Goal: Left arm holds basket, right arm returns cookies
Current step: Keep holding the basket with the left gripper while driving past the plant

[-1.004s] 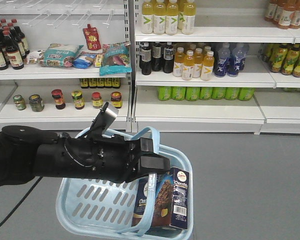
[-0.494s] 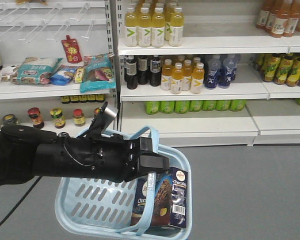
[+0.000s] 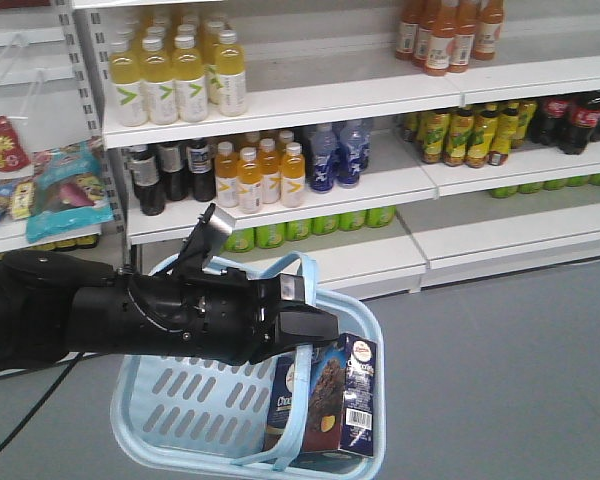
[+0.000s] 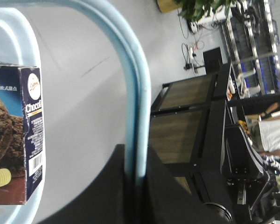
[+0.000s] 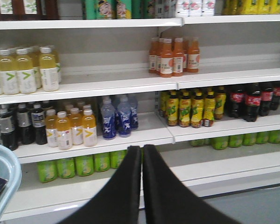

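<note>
The cookies [image 3: 330,400], a light, stiff carton likely best pinched across its narrow faces, stood inside the basket [image 3: 170,400], whose handle [image 4: 136,93] the left end effector [image 3: 305,325] clamped; the right end effector [image 5: 141,148] was closed, empty.

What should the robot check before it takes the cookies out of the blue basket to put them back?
1. Left claw gripping the basket by its handle: ok, the handle sits between its fingers.
2. Cookie box inside the basket, standing upright: ok.
3. Nothing lying on top of the cookie box: ok.
4. Right claw open for grabbing: not ok, it is shut and holds nothing.
5. Right claw aimed at the cookie box: not ok, it points at the drink shelves.
6. Shelf spot where the cookies belong in sight: cannot tell.
</note>
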`<state>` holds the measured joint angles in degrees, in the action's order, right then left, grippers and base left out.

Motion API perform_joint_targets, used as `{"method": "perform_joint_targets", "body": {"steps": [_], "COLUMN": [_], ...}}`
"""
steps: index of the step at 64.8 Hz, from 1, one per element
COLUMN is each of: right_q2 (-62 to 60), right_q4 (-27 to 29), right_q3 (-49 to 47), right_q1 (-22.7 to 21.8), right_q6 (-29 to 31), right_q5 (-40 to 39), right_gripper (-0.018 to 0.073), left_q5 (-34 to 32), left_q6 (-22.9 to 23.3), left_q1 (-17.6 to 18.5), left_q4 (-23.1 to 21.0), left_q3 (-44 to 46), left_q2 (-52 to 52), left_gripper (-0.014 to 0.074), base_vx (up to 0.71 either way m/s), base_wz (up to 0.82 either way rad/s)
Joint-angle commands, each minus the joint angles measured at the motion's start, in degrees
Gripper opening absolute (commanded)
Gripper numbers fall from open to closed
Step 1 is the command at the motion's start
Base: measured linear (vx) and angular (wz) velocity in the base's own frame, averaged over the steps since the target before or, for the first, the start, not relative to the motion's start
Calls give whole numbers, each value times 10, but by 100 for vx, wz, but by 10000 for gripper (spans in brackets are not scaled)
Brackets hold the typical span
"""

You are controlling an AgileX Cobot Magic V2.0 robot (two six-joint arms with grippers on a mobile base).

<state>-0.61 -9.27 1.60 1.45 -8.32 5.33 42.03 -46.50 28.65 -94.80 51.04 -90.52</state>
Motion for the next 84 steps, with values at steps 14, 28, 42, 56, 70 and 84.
{"method": "perform_joint_targets", "body": {"steps": [14, 28, 42, 56, 70, 84], "right_q2": [-7, -7, -7, -7, -7, -7], "right_q4": [-4, -4, -4, -4, -4, -4], "right_q3": [2, 2, 2, 2, 2, 2], "right_q1": [-2, -2, -2, -2, -2, -2], "right_q6": [-1, -1, -1, -1, -1, -1], "right_q5": [-43, -43, -43, -43, -43, -43], "right_gripper": [-8, -8, -8, -8, -8, -8], "left_q5": [28, 28, 28, 28, 28, 28], "left_q6": [-7, -7, -7, -7, -7, -7], "left_q1": [4, 4, 4, 4, 4, 4], "left_q4": [-35, -35, -35, -35, -35, -35], "left_q3": [18, 18, 18, 18, 18, 18], "left_q2": [29, 29, 29, 29, 29, 29], "left_gripper": [-6, -6, -6, -6, -6, -6], "base_vx": [21, 19, 17, 16, 15, 14], "base_wz": [-52, -59, -63, -63, -59, -53]}}
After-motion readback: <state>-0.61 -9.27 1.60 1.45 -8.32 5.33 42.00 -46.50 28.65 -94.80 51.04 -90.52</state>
